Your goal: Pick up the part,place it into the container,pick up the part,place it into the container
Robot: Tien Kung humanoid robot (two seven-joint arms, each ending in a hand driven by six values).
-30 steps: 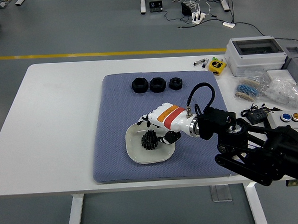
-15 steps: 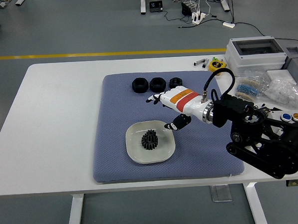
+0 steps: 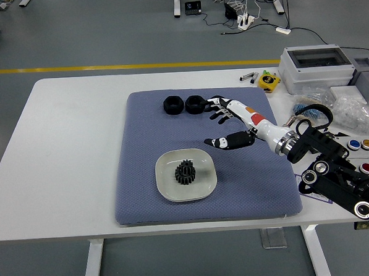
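1. Head view: one black toothed gear (image 3: 185, 172) is lying in the shallow white rounded-square dish (image 3: 203, 189), which is serving as the container, so the first placement is judged to be done.
2. The dish is being carried on a blue-grey textured pad (image 3: 148, 146) laid over the white bench (image 3: 74, 150); the pad is probably being used to keep parts from sliding or rolling.
3. Three black ring-shaped parts are lined up along the pad's far edge: the left ring (image 3: 173, 104), the middle ring (image 3: 195, 104) and a third ring (image 3: 214, 102) that is being partly covered by the fingers.
4. The white right hand (image 3: 224, 125) is being held above the third ring with fingers spread and thumb set apart below; nothing is being held in it.
5. This open posture over the row is judged to be part of the hand's withdrawal from the dish.
6. The left arm is not being shown.
7. Compared with a second ago, the hand is no longer being held over the dish beside the gear; it is being seen withdrawn from the dish and carried to the far-right end of the ring row, while the forearm is being angled further to the right.
8. The gear, dish and two uncovered rings are being seen in unchanged positions.
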